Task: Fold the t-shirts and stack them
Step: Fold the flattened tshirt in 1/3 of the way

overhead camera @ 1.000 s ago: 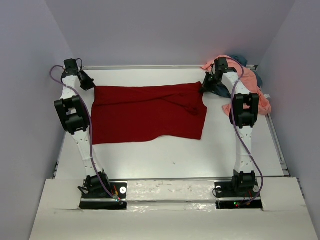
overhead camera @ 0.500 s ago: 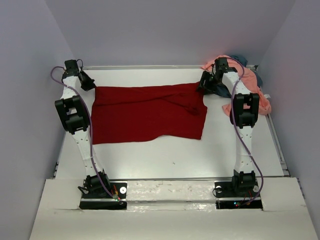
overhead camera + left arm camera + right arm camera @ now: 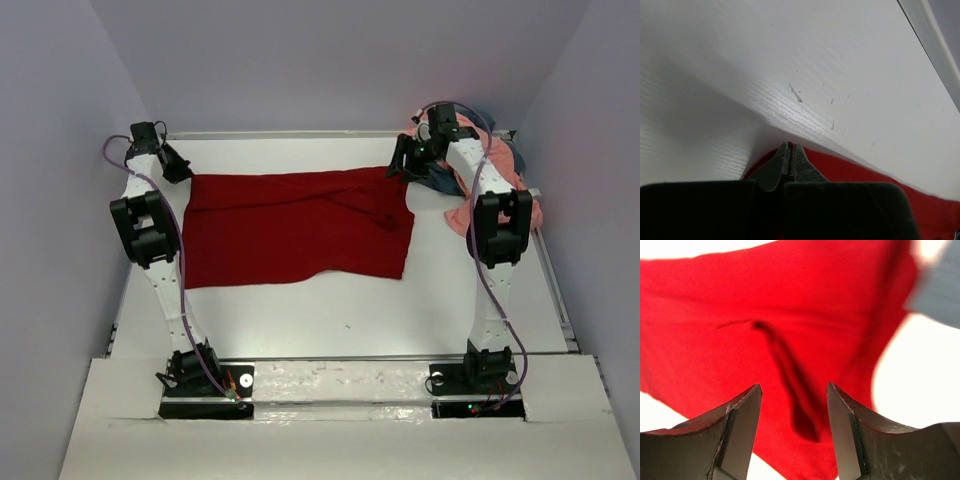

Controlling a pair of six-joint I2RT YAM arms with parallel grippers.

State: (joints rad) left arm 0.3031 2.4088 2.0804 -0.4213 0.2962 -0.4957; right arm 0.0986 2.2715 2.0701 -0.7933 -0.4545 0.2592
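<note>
The dark red t-shirt (image 3: 300, 225) lies spread flat across the table, with a fold ridge near its right side (image 3: 790, 315). My left gripper (image 3: 180, 170) is at its far left corner, low on the table; its fingers (image 3: 790, 146) are shut on the red cloth (image 3: 865, 170). My right gripper (image 3: 399, 166) hovers over the far right corner, open, with nothing between its tips (image 3: 794, 387). The salmon pink t-shirt (image 3: 520, 200) and the slate blue-grey t-shirt (image 3: 440, 180) lie crumpled in a heap at the far right, partly behind the right arm.
The white table (image 3: 330, 320) has a raised rim along its back (image 3: 300, 134) and a rail along the right side (image 3: 555, 280). Lilac walls close in on three sides. The grey cloth (image 3: 940, 290) shows at the right wrist view's edge.
My right gripper has opened, letting go of the red t-shirt's far right corner, and has risen a little and drawn back. The left gripper and the shirt have stayed put.
</note>
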